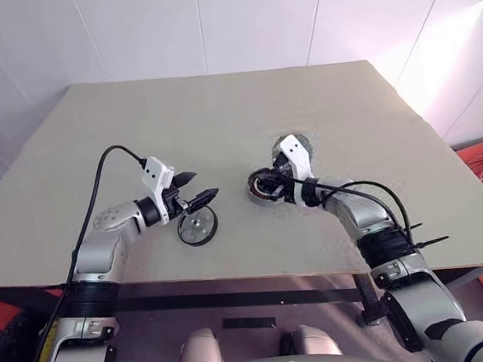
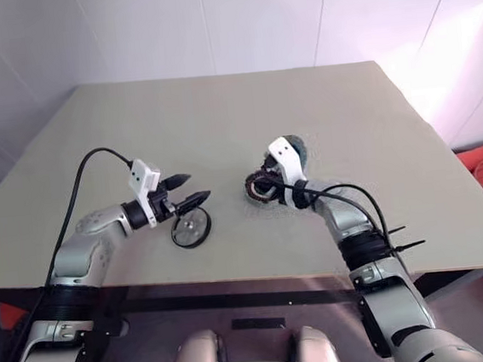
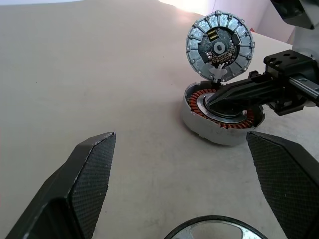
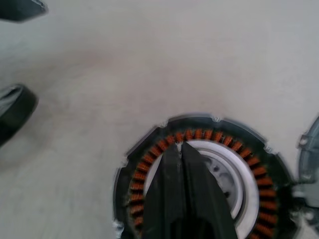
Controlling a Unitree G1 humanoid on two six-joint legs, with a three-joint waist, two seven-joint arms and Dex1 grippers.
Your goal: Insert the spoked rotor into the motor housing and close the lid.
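Both arms reach forward, wrists angled inward toward each other. The left gripper (image 1: 198, 188) has its fingers (image 3: 89, 174) spread wide; the right gripper (image 4: 180, 149) has its fingers pressed together, tilted slightly downward.

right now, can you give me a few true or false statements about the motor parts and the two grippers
1. The left gripper is open. True.
2. The spoked rotor sits inside the motor housing. False: it lies on the table, below the left gripper.
3. The right gripper is shut, its tips over the housing's centre. True.
4. The lid covers the housing. False: it stands open behind it.
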